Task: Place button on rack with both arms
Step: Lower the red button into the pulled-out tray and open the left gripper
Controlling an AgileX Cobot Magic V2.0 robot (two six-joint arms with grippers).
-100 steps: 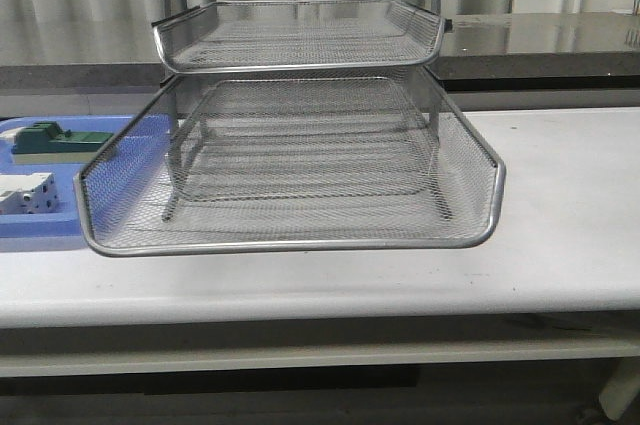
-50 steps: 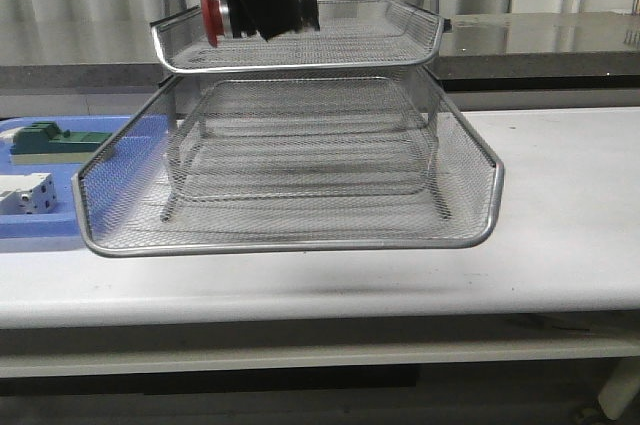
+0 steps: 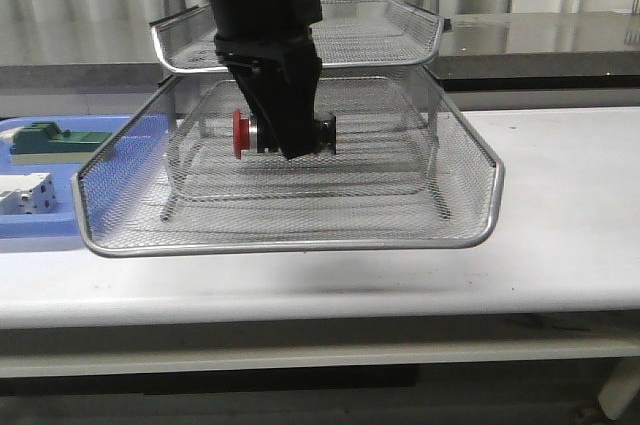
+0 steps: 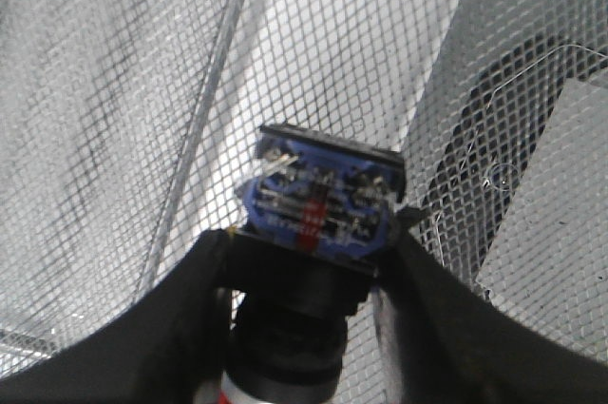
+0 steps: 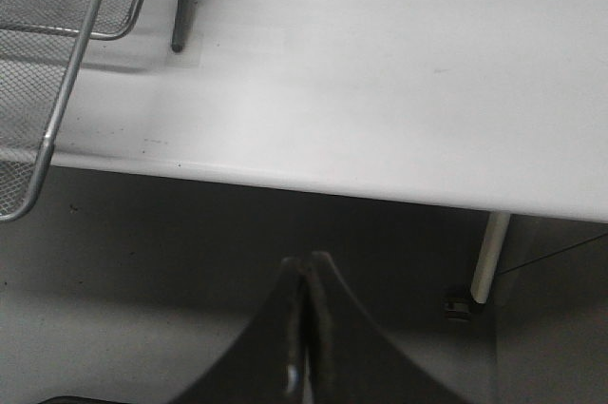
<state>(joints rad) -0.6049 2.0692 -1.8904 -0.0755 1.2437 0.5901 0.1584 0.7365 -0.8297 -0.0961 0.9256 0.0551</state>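
Note:
My left gripper [image 3: 287,137] is shut on the button [image 3: 262,134] and holds it sideways, red cap [image 3: 241,135] to the left and rear block to the right. It hangs inside the wide lower tray of the silver wire-mesh rack [image 3: 470,235], below the top tray [image 3: 400,50] and above the mesh. In the left wrist view the button's dark blue rear block [image 4: 318,190] sits between the black fingers [image 4: 180,328], with mesh behind. My right gripper [image 5: 309,266] is shut and empty, raised beyond the table's front edge. It does not show in the front view.
A flat blue tray [image 3: 45,232] at the left holds a green block [image 3: 50,140] and a white boxy switch [image 3: 25,193]. The white table [image 3: 560,205] runs to the right of the rack. A rack leg [image 5: 179,24] and tray rim [image 5: 57,109] show in the right wrist view.
My left arm has come down with the button, from top-tray height at the left to inside the wide lower tray.

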